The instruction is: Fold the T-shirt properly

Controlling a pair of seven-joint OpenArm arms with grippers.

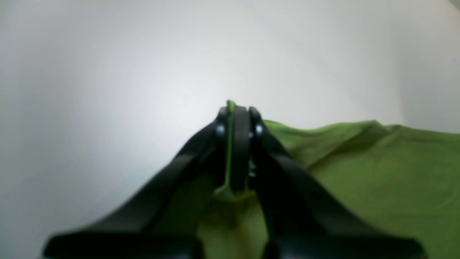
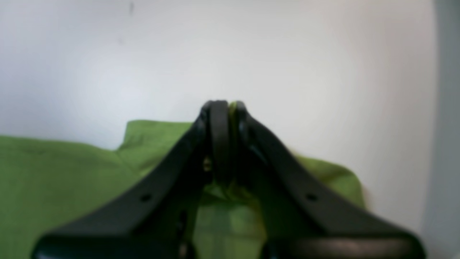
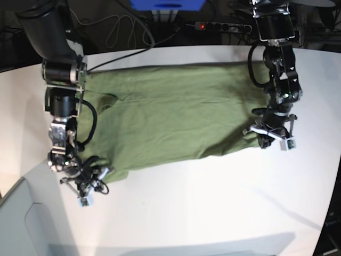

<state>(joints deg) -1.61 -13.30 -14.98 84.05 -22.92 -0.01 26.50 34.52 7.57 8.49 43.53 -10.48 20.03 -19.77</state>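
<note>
Two claws pinching T-shirt (image 3: pixel 176 120) edges; left claw (image 1: pixel 235 109) clamped | right claw (image 2: pixel 224 106) clamped

A white table (image 3: pixel 213 202) fills most of the base view, its far edge curving along the top of the frame. The green T-shirt (image 3: pixel 176 120) lies spread flat on it across the upper middle, wrinkled, reaching from the left side almost to the right. A black cable (image 3: pixel 120 56) trails onto the table's upper left corner, just beside the shirt's far edge. The lower half of the tabletop shows bare white.
</note>
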